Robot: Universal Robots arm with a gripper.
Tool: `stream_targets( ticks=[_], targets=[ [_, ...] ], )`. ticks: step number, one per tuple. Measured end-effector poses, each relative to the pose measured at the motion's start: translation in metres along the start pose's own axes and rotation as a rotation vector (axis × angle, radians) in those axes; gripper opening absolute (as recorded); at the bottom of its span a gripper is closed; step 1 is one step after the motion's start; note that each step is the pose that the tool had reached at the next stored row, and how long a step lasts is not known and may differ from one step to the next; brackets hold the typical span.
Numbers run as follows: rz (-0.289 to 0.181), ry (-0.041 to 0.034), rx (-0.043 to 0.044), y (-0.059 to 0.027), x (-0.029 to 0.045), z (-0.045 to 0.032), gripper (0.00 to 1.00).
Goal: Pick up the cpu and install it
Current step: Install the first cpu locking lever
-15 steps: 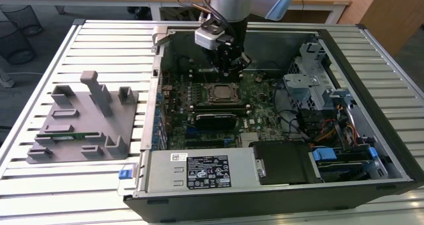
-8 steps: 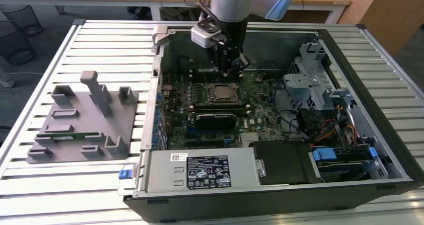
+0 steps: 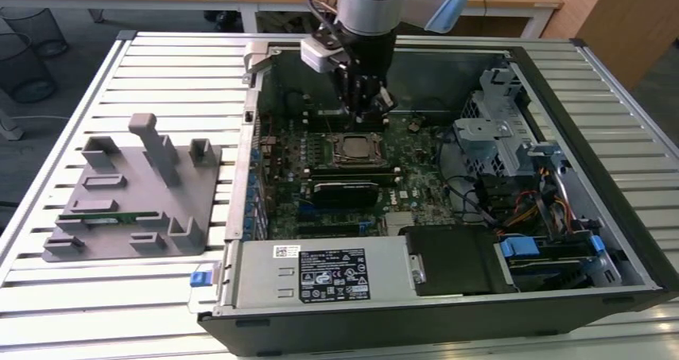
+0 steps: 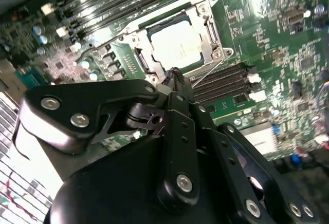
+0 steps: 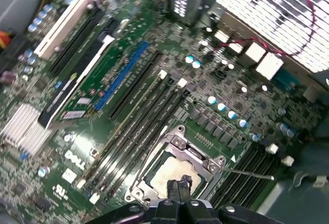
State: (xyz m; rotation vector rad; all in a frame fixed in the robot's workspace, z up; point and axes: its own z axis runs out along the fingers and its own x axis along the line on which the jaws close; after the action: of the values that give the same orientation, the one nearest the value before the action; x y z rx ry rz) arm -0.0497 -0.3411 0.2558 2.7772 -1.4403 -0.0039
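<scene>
Tool hangs empty, fingers pinched together, above the cpu seated in the socket.

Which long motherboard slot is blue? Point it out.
The blue slot, lying between the black card slot and the black memory slots; every other long slot is black or white.

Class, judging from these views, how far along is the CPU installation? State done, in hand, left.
Done: the cpu already lies in the socket frame. In hand: nothing; the claw hangs shut just above it. Left: whether the frame's lever is latched cannot be told.
</scene>
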Motion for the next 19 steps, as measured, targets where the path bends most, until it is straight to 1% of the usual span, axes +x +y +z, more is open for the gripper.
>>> stream_targets(
  ticks=[4,7,11,14,19],
  targets=[
    [0.068,-0.0004,-0.0006,0.0,0.0,0.0001,0.11],
    [0.106,0.0021,-0.0026,0.0,0.0,0.0002,0.11],
    [0.166,0.0028,-0.0041,-0.0001,0.0,0.0004,0.11],
    [0.2,0.0045,-0.0056,-0.0001,-0.0001,0.0007,0.11],
    [0.271,0.0044,-0.0065,-0.0001,-0.0001,0.0015,0.11]
  ],
)
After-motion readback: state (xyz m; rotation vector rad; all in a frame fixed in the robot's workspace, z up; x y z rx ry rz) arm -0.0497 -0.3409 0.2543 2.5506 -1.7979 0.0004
